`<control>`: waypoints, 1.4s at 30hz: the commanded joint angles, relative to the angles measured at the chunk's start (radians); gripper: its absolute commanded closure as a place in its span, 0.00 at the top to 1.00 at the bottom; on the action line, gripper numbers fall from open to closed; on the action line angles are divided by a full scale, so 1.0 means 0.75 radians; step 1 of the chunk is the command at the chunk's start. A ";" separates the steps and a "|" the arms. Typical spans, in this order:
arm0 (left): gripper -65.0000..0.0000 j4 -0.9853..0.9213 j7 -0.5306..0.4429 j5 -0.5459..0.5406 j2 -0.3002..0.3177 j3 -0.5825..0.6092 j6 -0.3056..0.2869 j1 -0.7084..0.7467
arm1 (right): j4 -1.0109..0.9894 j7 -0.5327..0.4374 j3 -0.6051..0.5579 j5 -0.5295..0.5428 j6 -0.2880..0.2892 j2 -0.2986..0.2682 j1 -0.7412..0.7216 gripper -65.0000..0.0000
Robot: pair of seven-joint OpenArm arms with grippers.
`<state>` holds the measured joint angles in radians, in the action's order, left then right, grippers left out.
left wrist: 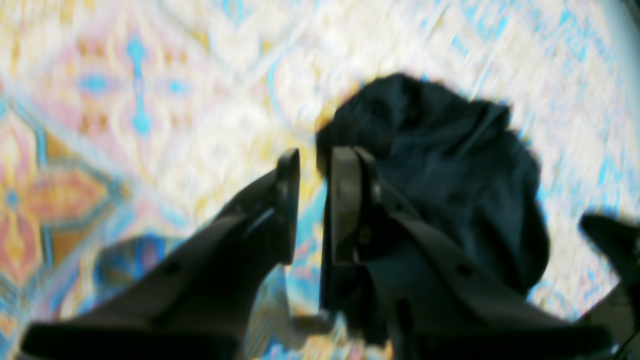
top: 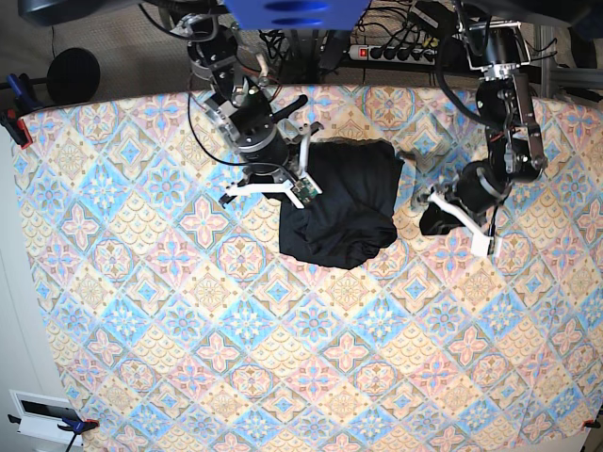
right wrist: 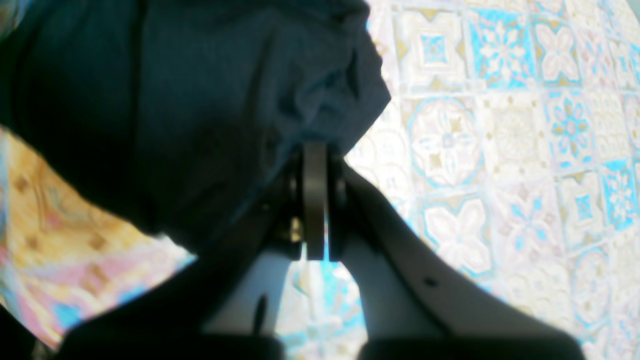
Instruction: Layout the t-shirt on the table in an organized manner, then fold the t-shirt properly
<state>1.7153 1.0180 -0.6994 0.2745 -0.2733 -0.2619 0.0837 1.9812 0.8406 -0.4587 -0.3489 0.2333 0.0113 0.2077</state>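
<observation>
The black t-shirt [top: 339, 202] lies bunched in a crumpled heap on the patterned table [top: 188, 311], towards the back middle. My right gripper [top: 303, 184] is at the heap's left edge. In the right wrist view its fingers [right wrist: 315, 165] are pressed together, shut on nothing. My left gripper [top: 424, 209] hovers just right of the heap. In the blurred left wrist view it [left wrist: 316, 155] stands open, patterned cloth showing through the gap. The t-shirt [left wrist: 450, 165] lies just past and to the right of its tips.
A power strip [top: 396, 52] and cables run behind the table's back edge. A round black object [top: 73, 75] sits off the table at the back left. Clamps [top: 14, 122] grip the cloth at the left corner. Patterned cloth stretches across the front half.
</observation>
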 commanded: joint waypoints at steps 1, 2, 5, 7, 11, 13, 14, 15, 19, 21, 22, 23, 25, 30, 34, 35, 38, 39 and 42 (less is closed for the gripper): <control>0.18 0.022 -0.029 -0.020 0.020 -0.009 -0.006 -0.008 | 0.027 -0.040 -0.003 0.006 0.001 0.033 -0.010 0.00; 0.18 0.022 -0.029 -0.020 0.020 -0.013 -0.006 0.004 | 0.027 -0.060 -0.009 0.006 0.001 0.054 -0.010 0.00; 0.18 0.020 -0.029 -0.020 0.016 -0.070 -0.006 0.033 | 0.027 -0.130 -0.013 0.008 0.001 0.133 -0.010 0.00; 0.18 0.015 -0.029 -0.020 0.014 -0.095 -0.006 0.039 | 0.023 -0.152 -0.013 0.012 0.001 0.174 -0.010 0.00; 0.11 0.009 -0.020 -0.022 0.016 -0.097 -0.006 0.043 | 0.019 -0.156 -0.005 0.196 0.001 0.180 -0.018 0.00; 0.04 0.034 -0.020 -0.030 0.016 -0.087 -0.006 0.074 | 0.009 -0.160 0.001 0.317 0.001 0.178 -0.024 0.00; 0.01 0.073 -0.018 -0.028 0.014 -0.081 -0.006 0.080 | 0.009 -0.162 0.013 0.350 0.001 0.176 -0.028 0.00; 0.00 0.120 -0.018 -0.024 0.011 -0.050 -0.006 0.086 | 0.013 -0.162 0.044 0.378 0.001 0.176 -0.030 0.00; 0.00 0.335 -0.002 -0.026 0.020 0.194 -0.006 0.080 | 0.021 -0.160 0.216 0.395 0.001 0.176 -0.022 0.00; 0.00 0.400 0.078 -0.028 0.020 0.304 -0.006 0.049 | 0.023 -0.152 0.279 0.397 0.001 0.172 -0.020 0.00; 0.00 0.410 0.129 -0.030 0.014 0.353 -0.006 0.018 | 0.023 -0.152 0.300 0.397 0.001 0.150 -0.020 0.00; 0.00 0.410 0.164 -0.030 0.011 0.384 -0.006 -0.002 | 0.023 -0.152 0.310 0.397 0.001 0.117 -0.020 0.00; 0.00 0.410 0.178 -0.032 0.007 0.413 -0.006 -0.006 | 0.023 -0.154 0.306 0.397 0.001 0.051 -0.020 0.00; 0.21 0.410 0.188 -0.032 0.026 0.404 -0.006 0.065 | 0.025 -0.156 0.316 0.399 0.001 -0.028 0.092 0.00; 0.37 0.412 0.190 -0.046 0.048 0.331 -0.006 0.170 | 0.025 -0.150 0.316 0.399 0.001 -0.098 0.180 0.06; 0.39 0.412 0.190 -0.065 0.056 0.304 -0.006 0.192 | 0.025 -0.150 0.316 0.399 0.001 -0.108 0.197 0.09; 0.41 0.412 0.190 -0.206 0.128 0.208 -0.006 0.276 | 0.025 -0.156 0.310 0.399 0.001 -0.108 0.209 0.16; 0.41 0.412 0.190 -0.257 0.157 0.187 -0.006 0.299 | 0.025 -0.162 0.308 0.399 0.001 -0.108 0.209 0.17; 0.41 0.408 0.182 -0.368 0.226 0.116 -0.006 0.378 | 0.023 -0.164 0.306 0.399 0.001 -0.108 0.209 0.19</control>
<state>2.0064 1.1736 -0.9581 0.4377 -0.1814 -0.2611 0.3729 1.9797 0.7403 -0.2302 -0.0521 0.2356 -0.0692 0.3687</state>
